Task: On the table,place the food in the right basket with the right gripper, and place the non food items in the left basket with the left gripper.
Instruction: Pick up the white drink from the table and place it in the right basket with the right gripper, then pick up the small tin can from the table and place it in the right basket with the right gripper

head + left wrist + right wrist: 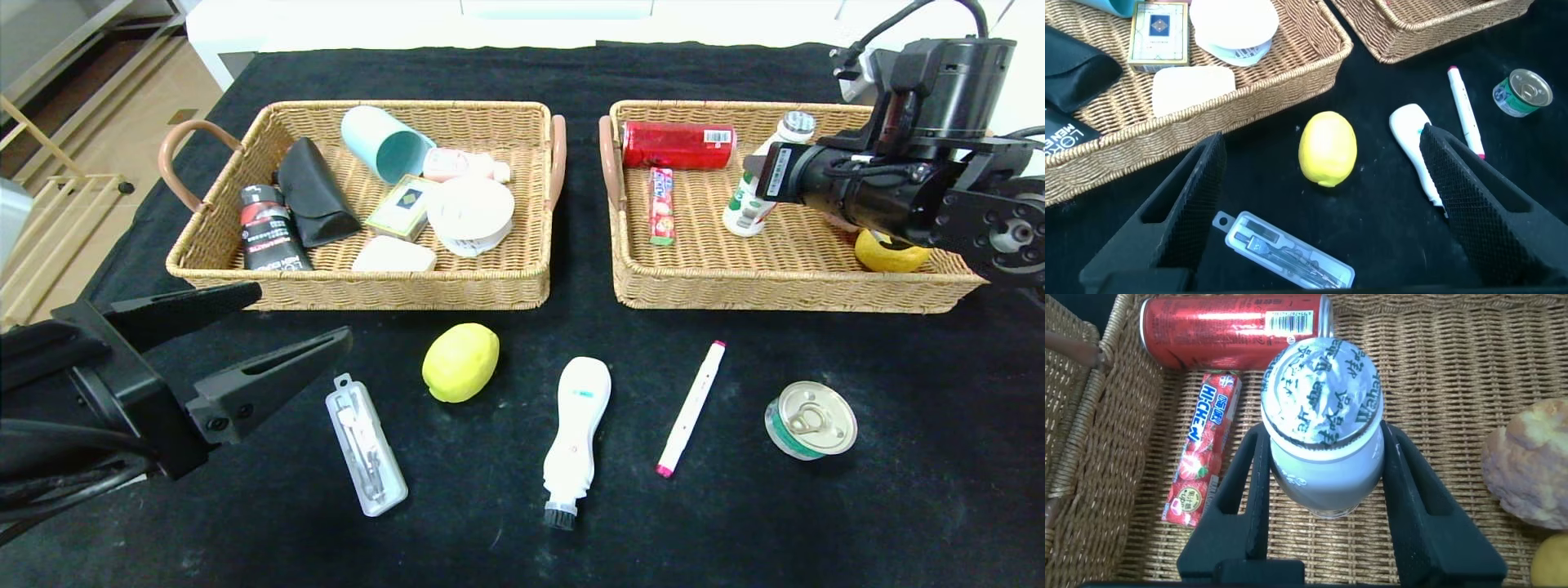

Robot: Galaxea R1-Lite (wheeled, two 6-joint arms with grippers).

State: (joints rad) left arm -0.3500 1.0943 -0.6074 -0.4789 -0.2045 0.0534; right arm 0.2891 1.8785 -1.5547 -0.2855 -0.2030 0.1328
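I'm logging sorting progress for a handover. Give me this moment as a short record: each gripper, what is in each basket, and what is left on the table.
right gripper: over the right basket, releasing the upright milk bottle
left gripper: open, above the clear case
right basket holds: red can, candy stick, lemon
left basket holds: teal cup, black pouch, black tube, small box, round white tub, white bar, pink bottle
on table: loose lemon, brush, marker, tin, clear case

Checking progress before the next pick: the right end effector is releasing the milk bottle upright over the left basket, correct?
Not quite. The right end effector is releasing the milk bottle upright over the right basket, not the left; the head view shows this.
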